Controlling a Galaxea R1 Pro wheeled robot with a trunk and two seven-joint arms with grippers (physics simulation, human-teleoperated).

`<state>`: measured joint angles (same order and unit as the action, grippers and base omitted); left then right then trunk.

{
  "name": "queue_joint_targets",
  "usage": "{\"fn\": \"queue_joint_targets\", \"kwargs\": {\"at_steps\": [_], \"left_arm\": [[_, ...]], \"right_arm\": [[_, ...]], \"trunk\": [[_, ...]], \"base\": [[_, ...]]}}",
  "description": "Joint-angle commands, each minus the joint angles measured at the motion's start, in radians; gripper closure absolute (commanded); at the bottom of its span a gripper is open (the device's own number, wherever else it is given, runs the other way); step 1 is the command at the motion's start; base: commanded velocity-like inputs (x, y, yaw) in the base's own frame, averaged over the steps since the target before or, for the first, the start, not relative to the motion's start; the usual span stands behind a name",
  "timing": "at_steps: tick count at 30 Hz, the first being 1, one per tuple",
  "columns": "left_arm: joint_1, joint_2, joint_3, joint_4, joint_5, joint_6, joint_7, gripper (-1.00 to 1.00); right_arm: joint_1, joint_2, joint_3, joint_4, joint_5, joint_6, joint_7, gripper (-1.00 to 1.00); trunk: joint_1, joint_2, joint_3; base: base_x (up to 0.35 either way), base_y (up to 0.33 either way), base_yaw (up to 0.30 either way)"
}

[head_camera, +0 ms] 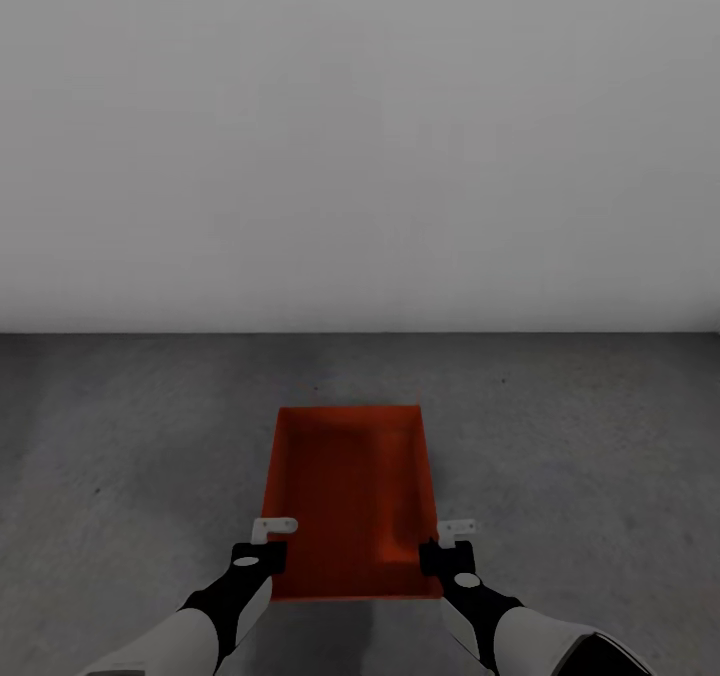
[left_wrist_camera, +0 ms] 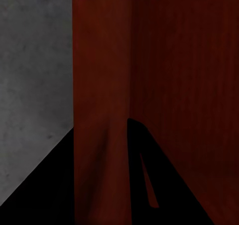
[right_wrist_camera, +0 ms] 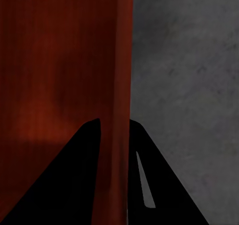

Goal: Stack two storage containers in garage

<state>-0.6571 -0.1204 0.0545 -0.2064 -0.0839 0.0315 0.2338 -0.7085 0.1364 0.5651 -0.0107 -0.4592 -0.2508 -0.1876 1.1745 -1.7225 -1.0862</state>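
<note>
Fingers of both grippers straddled the long walls of the storage container (head_camera: 350,501) when you paused. From the head view, your left gripper (head_camera: 262,544) sat on the left rim near the near end and your right gripper (head_camera: 447,546) on the right rim opposite, with the bin above the floor (head_camera: 130,456) of the garage, in front of the white wall (head_camera: 360,136); whether it rested on the concrete or hung just above, I could not tell.

Through the left wrist view, the dark fingers (left_wrist_camera: 149,185) had the orange-red wall between them, clamped on it. The right wrist view showed the same: fingers (right_wrist_camera: 74,175) pinching the thin wall, concrete beside.

You could judge the bin as light, stiff and smooth-walled, so slippery; holding both rims opposite each other suited it best.
</note>
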Motion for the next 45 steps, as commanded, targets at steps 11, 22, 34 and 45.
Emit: {"fn": "queue_joint_targets", "kwargs": {"at_steps": [11, 22, 34, 45], "left_arm": [[-0.001, -0.016, 0.056, -0.054, 0.065, 0.004, 0.002, 1.00], [-0.001, -0.016, 0.056, -0.054, 0.065, 0.004, 0.003, 1.00], [-0.001, -0.016, 0.056, -0.054, 0.065, 0.004, 0.004, 1.00], [-0.001, -0.016, 0.056, -0.054, 0.065, 0.004, 0.004, 1.00]], "right_arm": [[0.000, 0.000, -0.005, 0.005, -0.032, -0.008, -0.007, 1.00], [0.000, 0.000, -0.005, 0.005, -0.032, -0.008, -0.007, 1.00], [0.000, 0.000, -0.005, 0.005, -0.032, -0.008, -0.007, 1.00], [0.000, 0.000, -0.005, 0.005, -0.032, -0.008, -0.007, 1.00]], "trunk": [[0.042, -0.077, -0.035], [0.084, -0.154, -0.070], [0.092, -0.168, -0.076], [0.134, -0.245, -0.110]], "base": [[0.000, 0.000, 0.000], [0.000, 0.000, 0.000], [0.000, 0.000, 0.000], [0.000, 0.000, 0.000]]}}
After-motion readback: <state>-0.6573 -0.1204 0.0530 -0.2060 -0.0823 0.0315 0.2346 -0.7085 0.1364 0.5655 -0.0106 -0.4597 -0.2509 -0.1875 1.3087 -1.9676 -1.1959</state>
